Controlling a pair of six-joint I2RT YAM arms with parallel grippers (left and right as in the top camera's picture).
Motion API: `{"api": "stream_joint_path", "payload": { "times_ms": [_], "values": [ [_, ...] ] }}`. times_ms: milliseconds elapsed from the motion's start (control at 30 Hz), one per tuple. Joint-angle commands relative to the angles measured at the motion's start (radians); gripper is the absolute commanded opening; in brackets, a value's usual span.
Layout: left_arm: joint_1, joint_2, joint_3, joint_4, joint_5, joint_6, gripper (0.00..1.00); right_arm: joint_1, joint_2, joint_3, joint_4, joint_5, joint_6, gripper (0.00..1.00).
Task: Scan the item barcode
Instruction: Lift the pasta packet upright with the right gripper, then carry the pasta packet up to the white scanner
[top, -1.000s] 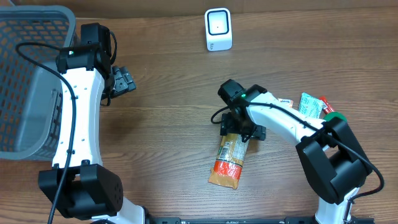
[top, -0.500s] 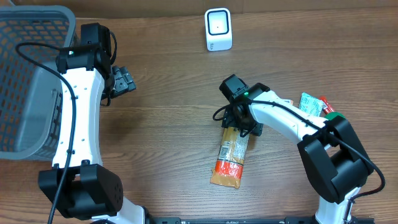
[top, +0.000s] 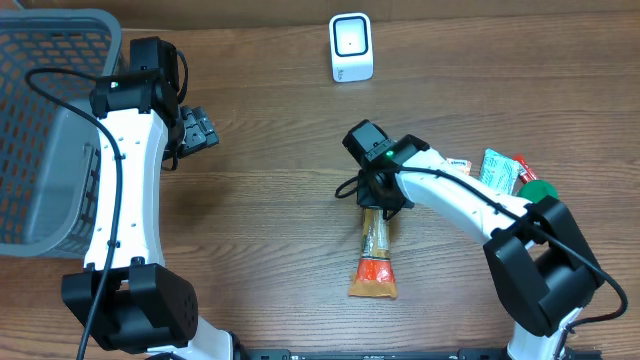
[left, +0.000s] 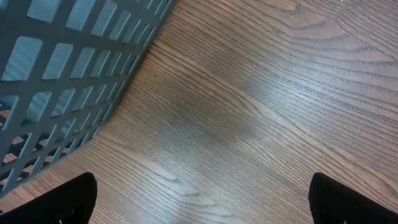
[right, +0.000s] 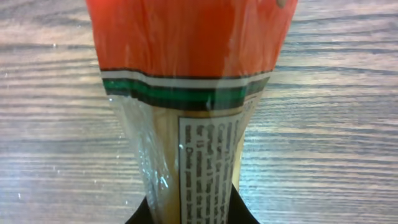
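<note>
Overhead: at the far left of the wooden table, a grey lattice basket, only its own mesh walls visible inside. Just right of it, the left gripper, jaws wide apart, over bare wood, touching nothing. At top centre, upright and well apart from both arms, the white scanner. Near centre-right, the right gripper, clamped on the upper end of the packet; orange lower end toward the near edge, squeezed narrow at the grip. At the right edge, a pile of small packets with a green round thing just beside it, partly hidden by the right arm. Between packet and scanner, only open table.

Left wrist: basket filling the upper-left corner, contents not visible through the lattice. Wood grain over the rest. Dark fingertips at both bottom corners, so the left gripper stands fully spread, with nothing between.

Right wrist: packet filling the middle, orange top, green and white bands, clear film below with a printed label, text too small to read. Pinched at the bottom edge between dark fingers of the right gripper. Table to either side.
</note>
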Motion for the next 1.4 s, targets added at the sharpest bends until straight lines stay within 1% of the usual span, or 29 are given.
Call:
{"api": "stream_joint_path", "payload": {
  "times_ms": [0,100,233,300,333,500,600,667,867,900,967,1033,1233,1367],
  "values": [
    [0.002,0.002,0.019,-0.002,0.001,0.022,1.0,-0.016,-0.069,0.106,-0.034,0.013,-0.146,0.04],
    [0.002,0.002,0.019,-0.002,0.001,0.022,1.0,-0.016,-0.119,0.156,-0.035,0.013,-0.261,0.04],
    [0.002,0.002,0.019,-0.002,0.001,0.022,1.0,-0.016,-0.169,0.174,-0.037,0.013,-0.283,0.04],
    [0.002,0.002,0.019,-0.002,0.001,0.022,1.0,-0.017,-0.194,0.178,-0.05,0.015,-0.358,0.04],
    [0.002,0.002,0.019,-0.002,0.001,0.022,1.0,-0.022,-0.222,0.184,-0.059,0.045,-0.401,0.04],
    [0.002,0.002,0.019,-0.002,0.001,0.022,1.0,-0.027,-0.322,0.258,-0.062,0.284,-0.415,0.04],
    [0.002,0.002,0.019,-0.002,0.001,0.022,1.0,-0.027,-0.35,0.342,-0.044,0.313,-0.544,0.04],
    [0.002,0.002,0.019,-0.002,0.001,0.022,1.0,-0.032,-0.347,0.406,-0.059,0.312,-0.582,0.03],
    [0.002,0.002,0.019,-0.002,0.001,0.022,1.0,-0.065,-0.275,0.636,-0.083,0.312,-0.723,0.03],
    [0.002,0.002,0.019,-0.002,0.001,0.022,1.0,-0.072,-0.225,0.741,-0.09,0.312,-0.76,0.03],
    [0.002,0.002,0.019,-0.002,0.001,0.022,0.99,-0.076,-0.162,0.851,-0.093,0.313,-0.822,0.03],
    [0.002,0.002,0.019,-0.002,0.001,0.022,1.0,-0.077,-0.116,0.907,-0.075,0.313,-0.887,0.03],
    [0.002,0.002,0.019,-0.002,0.001,0.022,1.0,-0.077,0.017,0.914,0.075,0.326,-1.09,0.03],
    [0.002,0.002,0.019,-0.002,0.001,0.022,1.0,-0.066,0.126,0.914,0.235,0.433,-1.26,0.03]
  ]
}}
